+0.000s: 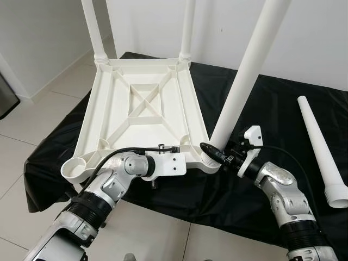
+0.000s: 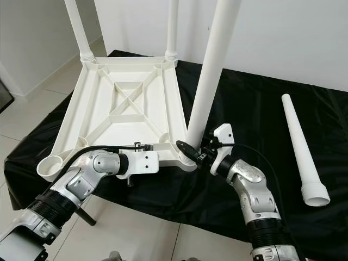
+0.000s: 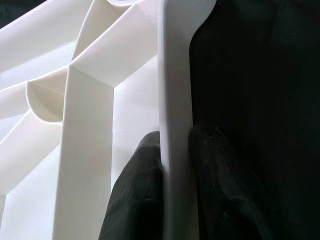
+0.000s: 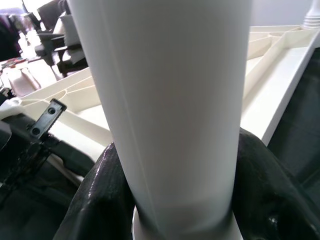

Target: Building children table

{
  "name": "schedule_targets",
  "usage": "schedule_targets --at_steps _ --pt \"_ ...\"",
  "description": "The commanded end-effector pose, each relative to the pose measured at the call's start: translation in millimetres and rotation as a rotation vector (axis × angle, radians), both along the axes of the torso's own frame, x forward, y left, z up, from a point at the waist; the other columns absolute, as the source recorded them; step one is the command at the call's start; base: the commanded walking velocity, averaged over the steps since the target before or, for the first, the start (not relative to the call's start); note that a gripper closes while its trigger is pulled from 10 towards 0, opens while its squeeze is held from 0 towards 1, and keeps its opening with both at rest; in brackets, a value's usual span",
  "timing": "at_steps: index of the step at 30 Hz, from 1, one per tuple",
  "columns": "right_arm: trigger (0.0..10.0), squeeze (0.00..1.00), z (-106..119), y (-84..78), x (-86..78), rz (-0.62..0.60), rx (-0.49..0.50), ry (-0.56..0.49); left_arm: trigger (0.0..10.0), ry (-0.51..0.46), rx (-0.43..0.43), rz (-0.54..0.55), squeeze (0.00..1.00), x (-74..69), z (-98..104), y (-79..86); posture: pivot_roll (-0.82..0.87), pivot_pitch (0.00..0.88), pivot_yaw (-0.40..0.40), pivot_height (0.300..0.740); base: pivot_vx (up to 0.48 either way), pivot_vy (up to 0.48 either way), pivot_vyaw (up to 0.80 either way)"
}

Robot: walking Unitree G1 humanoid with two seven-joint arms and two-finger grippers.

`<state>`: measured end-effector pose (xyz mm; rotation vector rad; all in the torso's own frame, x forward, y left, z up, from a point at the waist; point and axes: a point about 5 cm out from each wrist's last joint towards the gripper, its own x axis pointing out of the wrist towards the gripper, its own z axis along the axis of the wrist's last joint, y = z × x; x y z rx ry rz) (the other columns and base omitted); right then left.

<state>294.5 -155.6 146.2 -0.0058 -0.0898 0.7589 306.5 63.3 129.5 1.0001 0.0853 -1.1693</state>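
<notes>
Right wrist view, table leg [image 4: 165, 100] between fingers [image 4: 95, 200]

Far corners: two upright legs [image 1: 91, 27] [image 1: 187, 27] block passage.
Near right corner: tilted leg [image 1: 244, 70].
Cloth's right edge: loose leg [image 1: 321, 147].
Tabletop centre [image 1: 144, 103]: open.

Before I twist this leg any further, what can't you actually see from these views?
- Seating of the third leg in its corner socket: right gripper fingers cover the joint, eye and right wrist views.
- Leg tops: cut off by the upper edge, eye views.
- Loose leg's thread: too small.
- Tabletop rim under left gripper: hidden by fingers.
</notes>
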Motion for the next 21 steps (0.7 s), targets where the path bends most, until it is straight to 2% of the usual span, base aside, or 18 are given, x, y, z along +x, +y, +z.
schedule_targets --at_steps 1,18,21 --pt "10.0 0.00 2.9 9.1 -2.3 0.033 0.028 -0.006 10.0 0.006 0.001 -0.022 0.00 -4.8 -4.4 -5.6 -0.01 0.038 -0.018 0.740 0.000 0.000 0.00" --pt "10.0 0.00 4.6 21.2 -11.1 -0.112 0.070 -0.032 10.0 0.007 0.001 -0.021 0.00 -3.8 -4.0 -5.8 -0.02 0.042 -0.019 0.740 0.000 0.000 0.00" --pt "10.0 0.00 4.3 28.8 -14.0 -0.168 0.075 -0.051 10.0 0.007 0.001 -0.020 0.00 -3.9 -3.8 -5.5 -0.01 0.041 -0.019 0.740 0.000 0.000 0.00"
